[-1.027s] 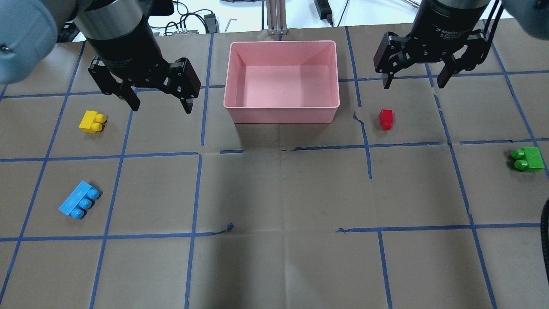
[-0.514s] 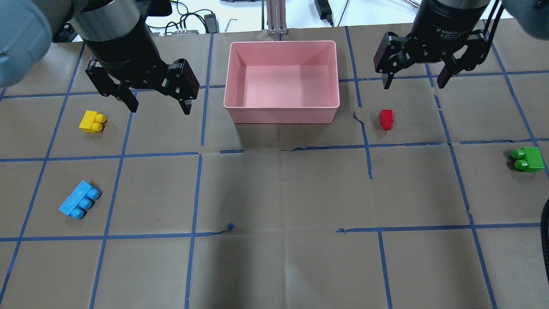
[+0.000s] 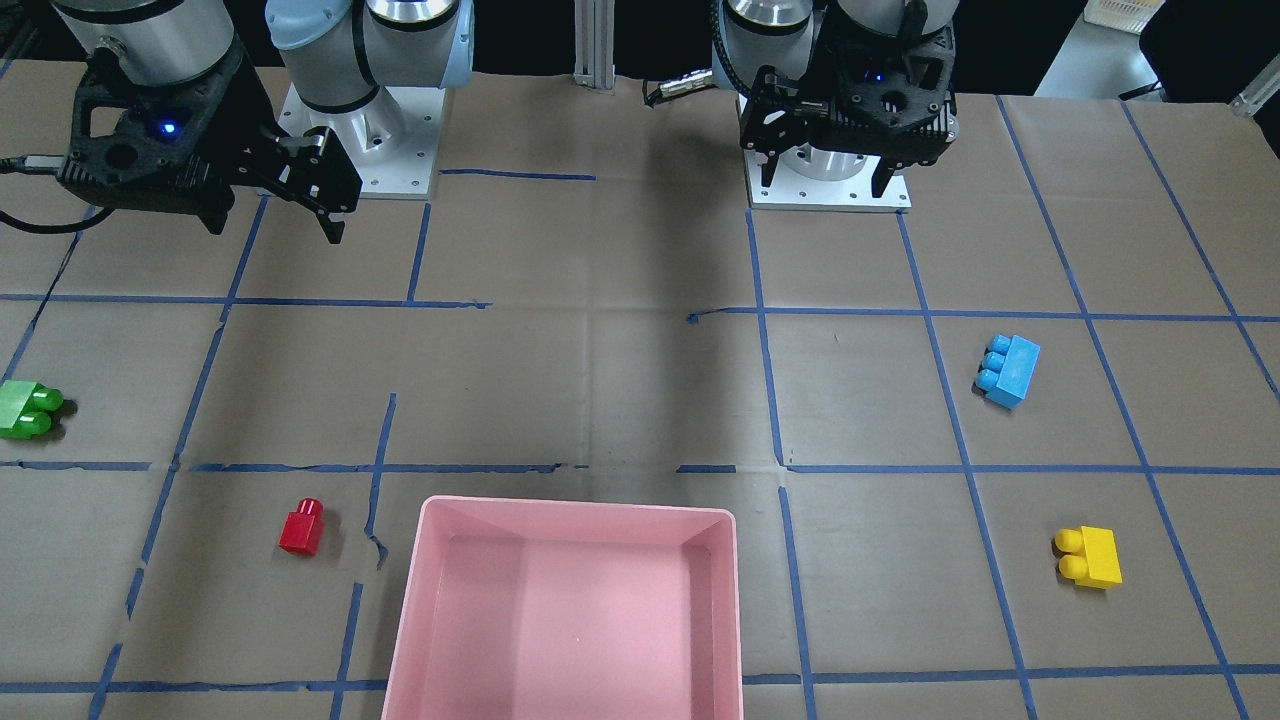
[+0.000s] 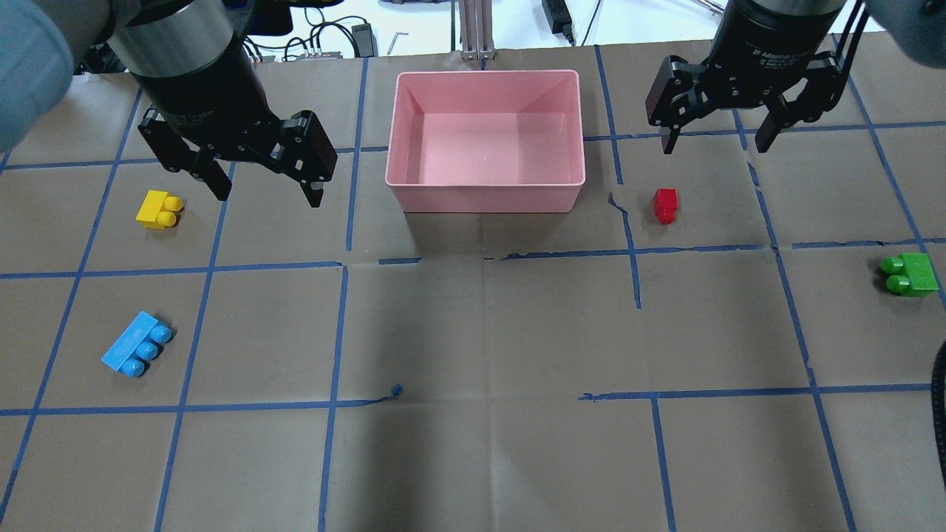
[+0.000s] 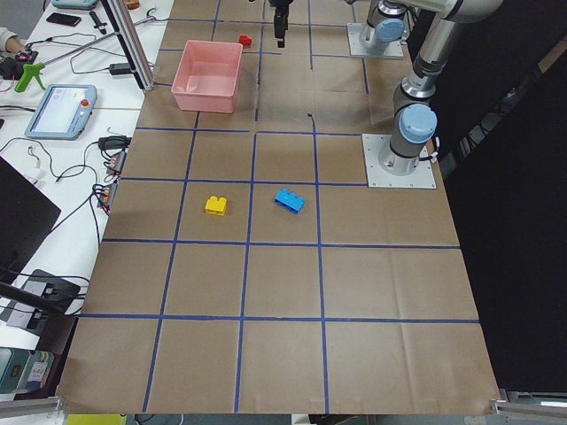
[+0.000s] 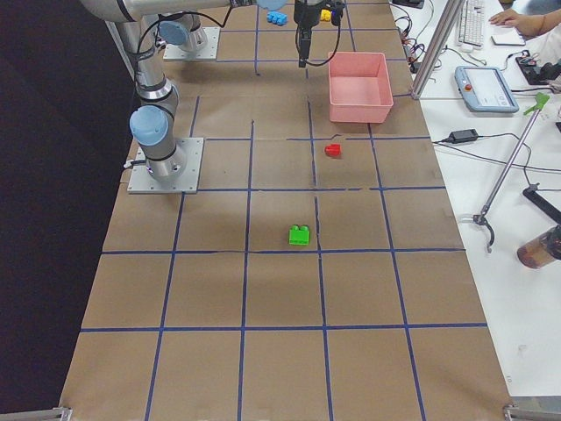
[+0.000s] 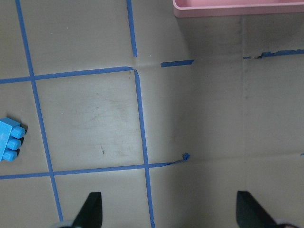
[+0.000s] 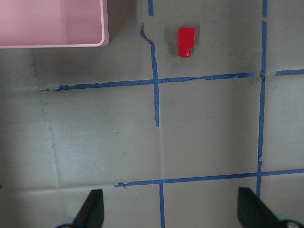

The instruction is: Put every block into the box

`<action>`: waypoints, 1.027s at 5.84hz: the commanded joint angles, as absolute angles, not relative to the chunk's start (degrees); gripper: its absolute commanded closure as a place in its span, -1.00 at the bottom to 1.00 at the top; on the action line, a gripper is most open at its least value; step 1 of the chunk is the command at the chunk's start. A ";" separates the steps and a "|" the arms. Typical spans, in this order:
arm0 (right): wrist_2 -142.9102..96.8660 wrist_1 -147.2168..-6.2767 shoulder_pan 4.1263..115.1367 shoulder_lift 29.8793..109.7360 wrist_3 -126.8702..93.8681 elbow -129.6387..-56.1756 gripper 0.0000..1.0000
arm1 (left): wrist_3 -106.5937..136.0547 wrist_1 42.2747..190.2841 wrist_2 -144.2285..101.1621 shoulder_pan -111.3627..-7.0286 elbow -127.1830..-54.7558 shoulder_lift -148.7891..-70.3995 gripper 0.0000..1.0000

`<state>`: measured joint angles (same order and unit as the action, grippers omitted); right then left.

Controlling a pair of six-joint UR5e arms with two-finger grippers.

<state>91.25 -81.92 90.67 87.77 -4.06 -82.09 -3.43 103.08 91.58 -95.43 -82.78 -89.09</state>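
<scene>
The pink box stands empty at the far middle of the table. The yellow block and blue block lie on the left, the red block and green block on the right. My left gripper is open and empty, high above the table between the yellow block and the box. My right gripper is open and empty, high above the table on my side of the red block. The left wrist view shows the blue block. The right wrist view shows the red block.
Blue tape lines grid the brown paper table cover. Cables and small devices lie beyond the table's far edge. The arm bases stand at the robot's side of the table.
My left gripper has moved a little toward the left and nearer the yellow block. The right gripper and all blocks have stayed where they were.
</scene>
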 commanded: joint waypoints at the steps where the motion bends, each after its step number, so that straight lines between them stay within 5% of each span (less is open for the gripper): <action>1: 91.32 -81.91 90.62 87.80 -3.87 -82.09 -1.00 | -17.40 103.80 91.76 -88.12 -83.06 -88.07 -0.99; 4: 91.32 -81.83 90.53 87.72 -3.87 -82.09 -1.00 | -40.49 104.15 93.50 -73.09 -86.47 -89.38 -0.99; 6: 91.41 -81.83 88.96 87.63 -3.17 -82.18 -1.00 | -47.08 97.44 95.36 -63.67 -97.50 -89.82 -0.99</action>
<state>91.39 -81.87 89.86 87.68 -3.57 -82.15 -43.64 101.63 94.80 -67.83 -92.39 -89.43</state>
